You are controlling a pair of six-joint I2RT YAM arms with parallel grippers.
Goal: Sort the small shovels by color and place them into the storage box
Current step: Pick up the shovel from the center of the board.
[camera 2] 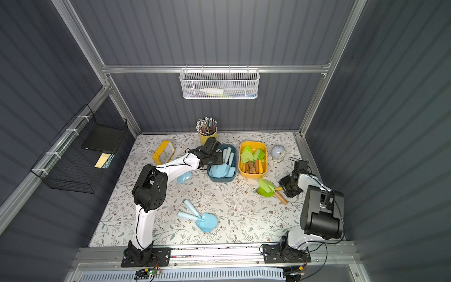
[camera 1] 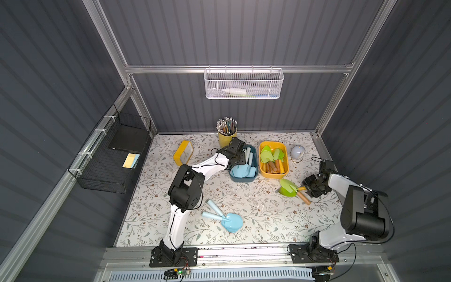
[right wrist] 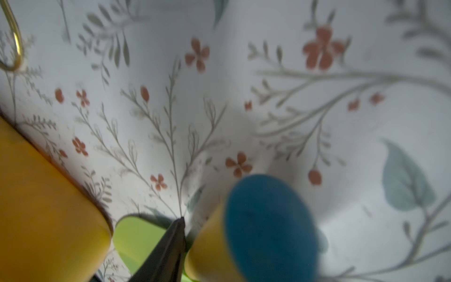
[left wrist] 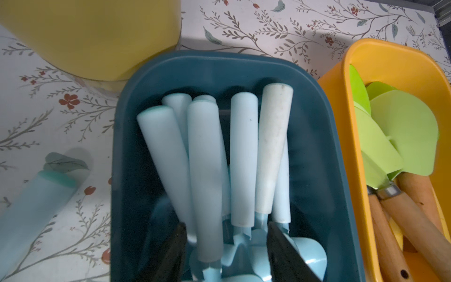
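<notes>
Our left pincer (left wrist: 226,224) hangs with jaws apart over the blue box (left wrist: 317,146), straddling one pale blue handle (left wrist: 205,183) among its like, so we judge a drop-off. The yellow box (camera 1: 273,175) holds green shovels (camera 1: 268,156). Our right pincer (camera 1: 307,188) meets a loose green pair (camera 1: 288,189) on the tabletop (camera 1: 256,212) — gripped or not, we cannot tell — and a blue pair (camera 1: 231,221) waits nearer the front.

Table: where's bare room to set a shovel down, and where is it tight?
Free: mid-table between the blue box, green shovels and blue shovels; also the front strip between the blue shovels and right arm. Crowded: the back row, cup, blue box and yellow box side by side; green shovels beside the right gripper.
</notes>
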